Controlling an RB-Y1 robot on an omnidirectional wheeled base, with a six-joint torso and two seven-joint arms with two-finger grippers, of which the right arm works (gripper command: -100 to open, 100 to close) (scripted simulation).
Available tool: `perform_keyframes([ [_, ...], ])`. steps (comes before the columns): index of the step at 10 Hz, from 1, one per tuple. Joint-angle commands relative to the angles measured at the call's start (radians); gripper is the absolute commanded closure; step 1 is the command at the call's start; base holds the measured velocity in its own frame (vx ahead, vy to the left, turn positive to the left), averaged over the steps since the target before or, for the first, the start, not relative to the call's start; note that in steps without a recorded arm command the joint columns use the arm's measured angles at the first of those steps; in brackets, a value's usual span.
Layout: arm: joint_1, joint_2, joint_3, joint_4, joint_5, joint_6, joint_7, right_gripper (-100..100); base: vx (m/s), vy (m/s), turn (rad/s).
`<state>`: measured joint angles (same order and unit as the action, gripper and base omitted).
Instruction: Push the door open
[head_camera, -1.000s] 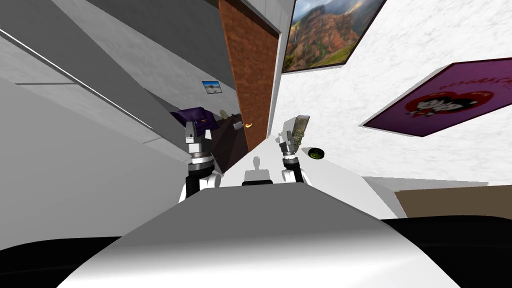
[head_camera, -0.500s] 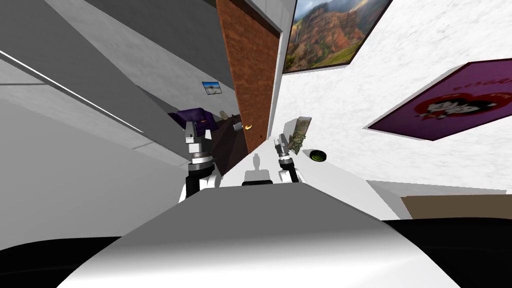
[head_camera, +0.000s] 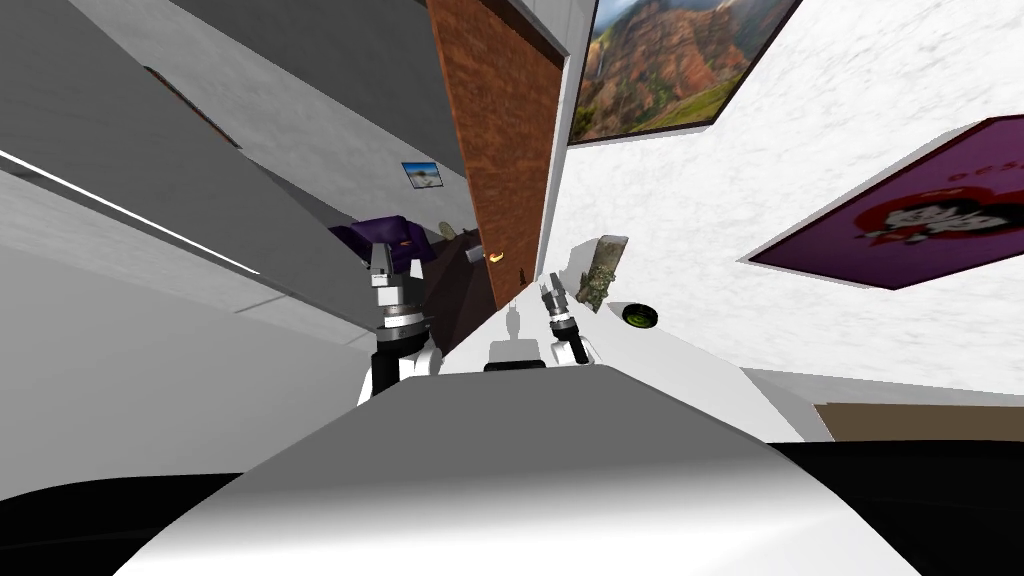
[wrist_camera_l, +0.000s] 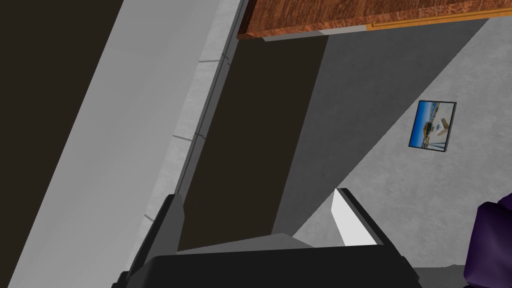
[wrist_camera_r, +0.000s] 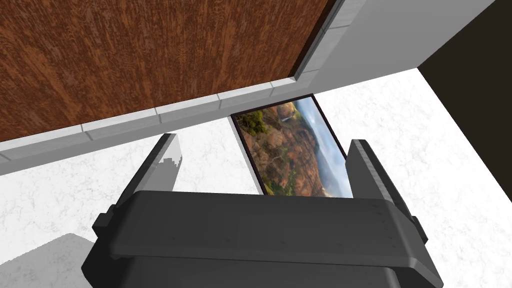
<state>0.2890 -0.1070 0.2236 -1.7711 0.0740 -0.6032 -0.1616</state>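
The brown wooden door (head_camera: 497, 150) with a brass handle (head_camera: 495, 257) stands ahead in a light grey frame (head_camera: 560, 150). Past its left edge a grey-walled room shows. My right gripper (head_camera: 548, 285) is raised just right of the handle, near the frame's foot, fingers open and empty. In the right wrist view this gripper (wrist_camera_r: 265, 150) points at the landscape painting, with the door (wrist_camera_r: 150, 55) off to the upper left. My left gripper (head_camera: 381, 252) is held up left of the door, open and empty. The left wrist view has this gripper (wrist_camera_l: 255, 212) below the door's edge (wrist_camera_l: 350, 15).
A purple seat (head_camera: 385, 235) and dark furniture (head_camera: 450, 290) lie beyond the doorway. A stone-like block (head_camera: 602, 268) and a dark round thing (head_camera: 639, 316) sit by the white wall on the right. A landscape painting (head_camera: 670, 70) and a purple poster (head_camera: 900, 230) hang there.
My right gripper has swung left, from beside the stone-like block toward the door's frame. The head view has shifted a little with my own move. The left arm has stayed put.
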Motion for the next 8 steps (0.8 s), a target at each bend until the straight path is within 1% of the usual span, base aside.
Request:
perform_keyframes([
  [1, -0.017, -0.006, 0.022, 0.043, -0.003, -0.006, -0.003, -100, 0.127, 0.000, 0.010],
  [2, -0.024, -0.007, 0.032, 0.061, -0.004, -0.010, -0.003, -100, 0.125, -0.007, 0.006],
  [3, -0.024, -0.007, 0.032, 0.061, -0.004, -0.010, -0.003, -100, 0.086, -0.006, 0.002],
  [7, -0.054, -0.011, 0.069, 0.136, -0.008, -0.024, -0.005, -100, 0.079, -0.005, 0.005],
  [8, -0.069, -0.013, 0.087, 0.173, -0.010, -0.030, -0.005, -100, 0.141, -0.031, 0.005],
])
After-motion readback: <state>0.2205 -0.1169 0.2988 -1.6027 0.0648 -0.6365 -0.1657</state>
